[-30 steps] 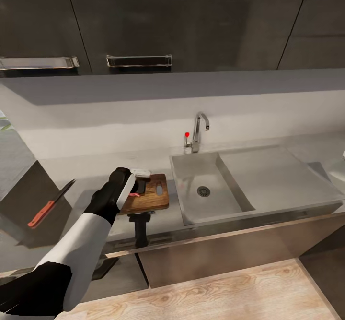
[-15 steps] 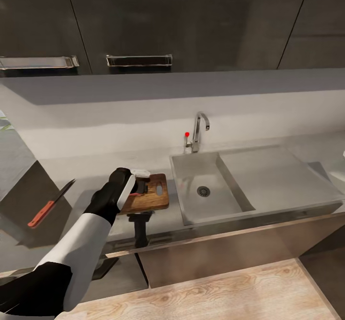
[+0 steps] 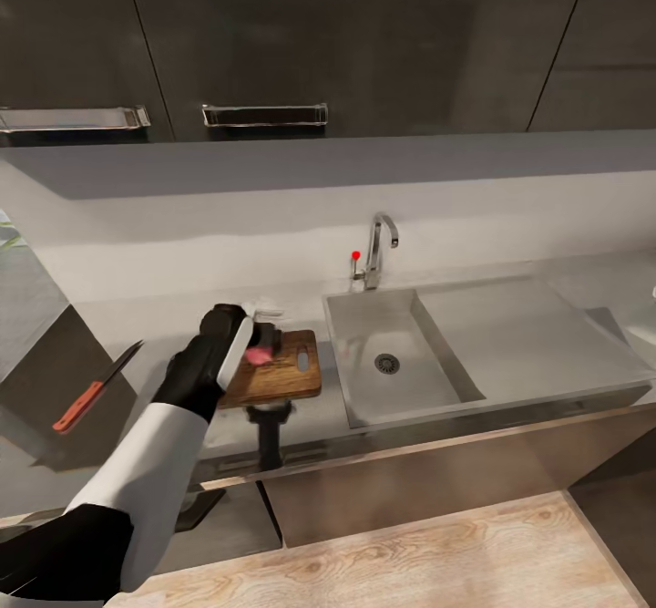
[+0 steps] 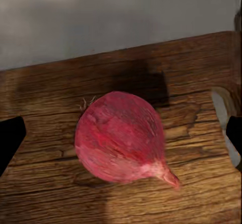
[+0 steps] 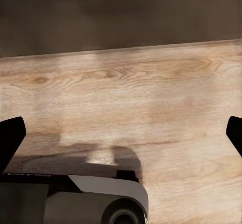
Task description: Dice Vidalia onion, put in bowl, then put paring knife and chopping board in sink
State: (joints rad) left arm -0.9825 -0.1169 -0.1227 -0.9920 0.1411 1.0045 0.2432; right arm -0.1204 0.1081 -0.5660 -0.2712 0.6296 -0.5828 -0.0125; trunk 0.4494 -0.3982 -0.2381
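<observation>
The left claw (image 4: 121, 138) has let go and lifted, its fingers spread wide. The red onion (image 4: 121, 137) now lies on the chopping board (image 3: 278, 373). Next comes the knife (image 3: 95, 389), far left on the counter (image 3: 173, 325).

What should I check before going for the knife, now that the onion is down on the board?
1. Onion lies whole on the chopping board: ok.
2. Left gripper jaws wide apart, clear of the onion on both sides: ok.
3. Onion steady, will not roll off: cannot tell.
4. Paring knife located, lying on the countertop left of the board, apart from it and not in hand: ok.
5. Right gripper free, jaws open over the wood floor: ok.
6. Sink basin free for board and knife later: ok.
</observation>
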